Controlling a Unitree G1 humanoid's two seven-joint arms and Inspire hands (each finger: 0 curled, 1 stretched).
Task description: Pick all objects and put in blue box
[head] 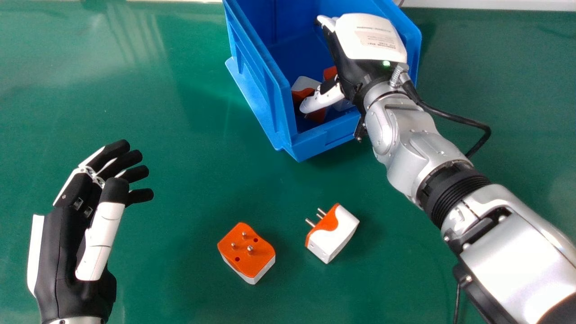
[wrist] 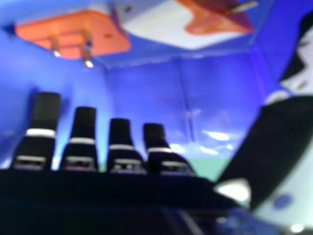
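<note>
At lower left, the robot's left hand (head: 58, 247) has loosely extended fingers and holds nothing. An adapter (head: 252, 258) lies prongs up at bottom centre. The blue box (head: 265, 58) stands at upper centre, with other adapters (head: 307, 83) inside. A white-and-orange adapter (head: 336, 234) lies below it. Upper right of centre, the right hand (head: 366, 36) is at the box, fingers straight, thumb wide, empty.

One orange and white plug (head: 246, 256) lies pins up, another plug (head: 335, 235) on its side, more plugs (head: 306, 83) in the blue box (head: 326, 138).
</note>
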